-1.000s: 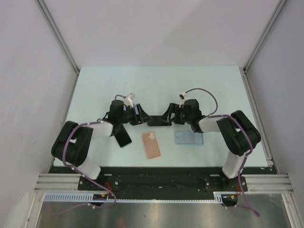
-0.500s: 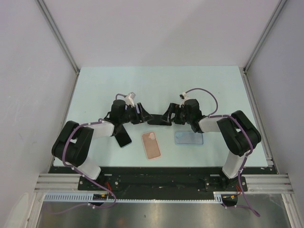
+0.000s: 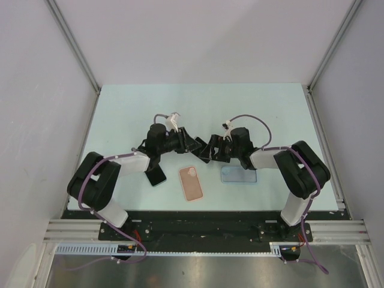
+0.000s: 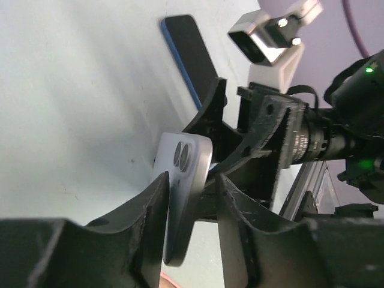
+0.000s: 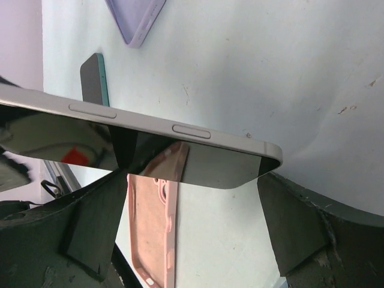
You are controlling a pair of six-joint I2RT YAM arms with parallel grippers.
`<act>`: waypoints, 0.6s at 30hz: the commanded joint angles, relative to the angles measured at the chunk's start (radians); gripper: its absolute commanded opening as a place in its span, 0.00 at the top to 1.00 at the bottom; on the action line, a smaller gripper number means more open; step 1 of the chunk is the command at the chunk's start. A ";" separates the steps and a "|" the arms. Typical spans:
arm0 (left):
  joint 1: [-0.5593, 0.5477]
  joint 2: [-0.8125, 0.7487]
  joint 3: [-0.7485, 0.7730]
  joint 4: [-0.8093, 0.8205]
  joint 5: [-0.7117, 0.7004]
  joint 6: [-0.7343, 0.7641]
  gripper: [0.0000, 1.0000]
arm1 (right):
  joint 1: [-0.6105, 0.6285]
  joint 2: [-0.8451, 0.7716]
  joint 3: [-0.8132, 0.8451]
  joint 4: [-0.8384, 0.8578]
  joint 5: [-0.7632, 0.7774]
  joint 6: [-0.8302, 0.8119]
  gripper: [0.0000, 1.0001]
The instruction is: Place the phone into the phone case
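The phone (image 3: 202,148), pale silver with a dark screen, is held off the table between my two grippers. My left gripper (image 3: 193,144) is closing on one end of it; the left wrist view shows the camera end (image 4: 183,192) tilted between the fingers (image 4: 135,231). My right gripper (image 3: 212,152) is open, its fingers (image 5: 303,234) spread wide beside the phone's side edge (image 5: 180,129). The pink phone case (image 3: 192,183) lies open side up on the table just in front of both grippers. It also shows in the right wrist view (image 5: 150,234).
A blue-edged phone (image 3: 239,174) lies by the left arm and shows in the left wrist view (image 4: 189,57). A purple case (image 5: 137,18) lies farther off in the right wrist view.
My left gripper has moved right toward the right gripper and turned. The phone, earlier a level bar between the grippers, is now tilted and shorter in view. The right gripper shifted slightly nearer.
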 commanded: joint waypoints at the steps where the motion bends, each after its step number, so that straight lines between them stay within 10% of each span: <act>1: -0.021 0.043 0.012 0.025 -0.029 -0.030 0.62 | 0.008 0.009 -0.033 -0.122 -0.001 -0.002 0.05; 7: -0.022 0.080 0.020 0.023 -0.031 0.000 1.00 | -0.001 -0.006 -0.046 -0.120 -0.006 -0.010 0.06; 18: -0.022 0.022 0.044 -0.049 -0.054 0.061 1.00 | -0.009 -0.077 -0.048 -0.142 0.005 -0.032 0.05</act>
